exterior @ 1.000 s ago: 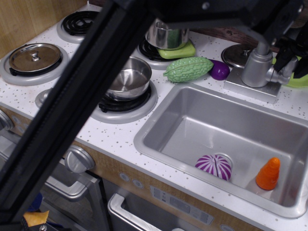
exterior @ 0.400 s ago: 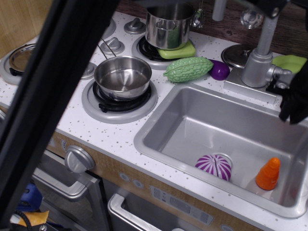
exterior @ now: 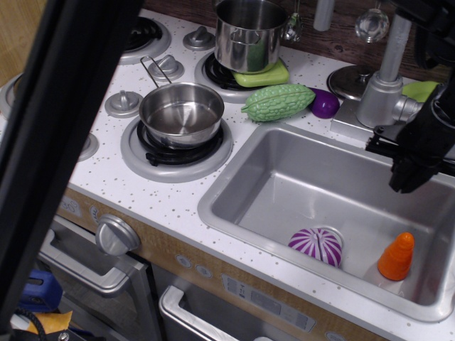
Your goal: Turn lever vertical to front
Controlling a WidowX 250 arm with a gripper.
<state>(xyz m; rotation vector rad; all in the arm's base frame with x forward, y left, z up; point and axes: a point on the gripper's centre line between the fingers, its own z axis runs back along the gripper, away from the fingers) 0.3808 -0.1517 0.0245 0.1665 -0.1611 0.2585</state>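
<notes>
- Silver-grey lever (exterior: 408,108) spotted poking sideways out of the faucet body (exterior: 379,101), back right of the desk (exterior: 178,199), just behind the sink (exterior: 234,186) rim.
- Black hand (exterior: 416,145) parked right in front of and a bit below that stub, hanging over the sink's back right corner. Looked very close to the lever, maybe brushing it, but couldn't confirm contact.
- Couldn't tell if the fingers were spread or pinched, just a dark blob from this angle, nothing visibly held.
- Guessing the approach step, or right at the start of the turn: lever pointing out to the side, not yet swung to the front.
- Next move would probably need the hand hooked on or behind the rounded end, then a pull toward the front edge.
- Worth watching for slipping off such a short stub, or bumping the tall faucet pipe (exterior: 392,48).
- Purple striped ball (exterior: 317,246) and orange cone (exterior: 397,256) down in the sink, well out of the way.
</notes>
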